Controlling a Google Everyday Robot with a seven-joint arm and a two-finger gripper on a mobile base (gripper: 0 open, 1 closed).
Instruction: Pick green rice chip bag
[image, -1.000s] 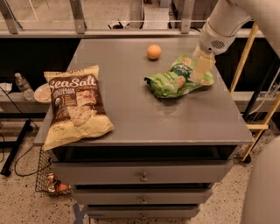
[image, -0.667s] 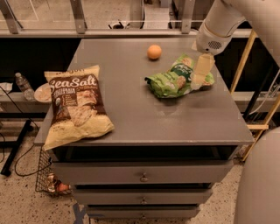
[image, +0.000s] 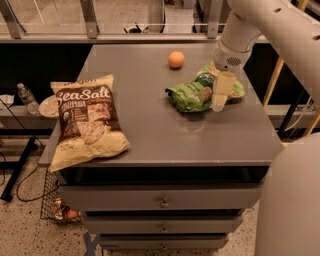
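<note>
Lowered slightly since before, fingers (image: 220, 100) (open or shut: cannot tell) now over green rice chip bag (image: 192, 95) lying beneath and left on tabletop (image: 150, 125); descend vertically, pinch a raised fold, lift slowly.

The grey tabletop (image: 165, 135) carries three things. A cream-and-brown snack bag (image: 85, 120) lies flat near the front left corner. A small orange ball (image: 176, 59), perhaps a fruit, sits toward the back. The green rice chip bag (image: 192, 95) lies right of centre, with the gripper (image: 219, 102) over its right part.
</note>
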